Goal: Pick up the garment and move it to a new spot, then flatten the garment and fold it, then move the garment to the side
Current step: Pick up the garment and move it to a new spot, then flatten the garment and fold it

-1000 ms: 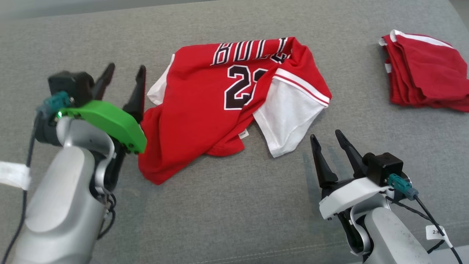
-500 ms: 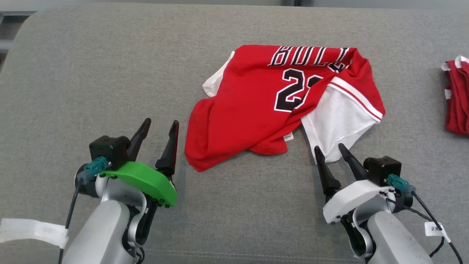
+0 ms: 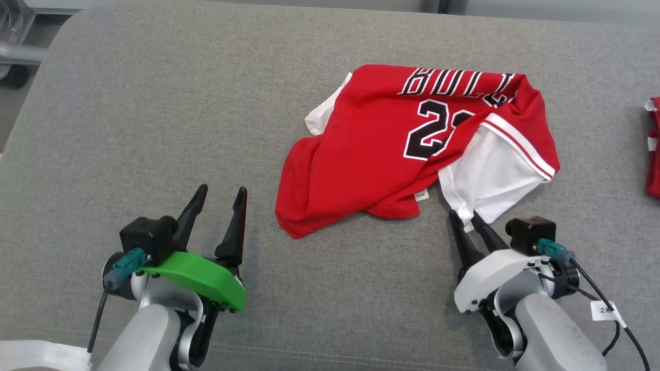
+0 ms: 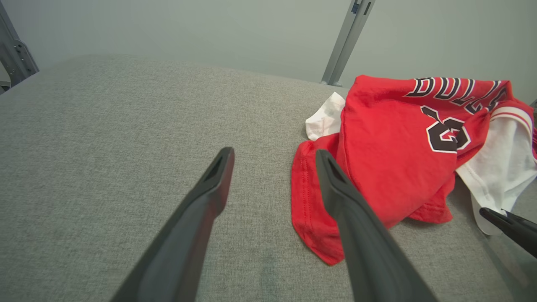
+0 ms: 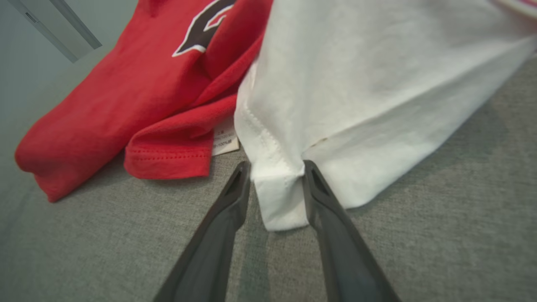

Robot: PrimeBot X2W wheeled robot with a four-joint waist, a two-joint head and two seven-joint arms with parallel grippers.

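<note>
Garment (image 3: 381, 154): white corner between right fingers (image 5: 235, 197), pinch unclear; left fingers (image 3: 234, 226) wide, near red hem.

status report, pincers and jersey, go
Left pincer open over grey cushion, clear of the Bulls jersey. Right pincer astride its white corner, tips on cloth, grip unconfirmed. Jersey crumpled, not lifted. Nothing in the way.

Silver forearms (image 3: 147, 335), long dark fingers (image 3: 233, 232).
Green cover (image 3: 201, 275) behind left gripper (image 3: 223, 188), white behind right gripper (image 3: 463, 213); teal plugs (image 3: 124, 260), black cables (image 3: 97, 322), paper tag (image 3: 603, 310).
</note>
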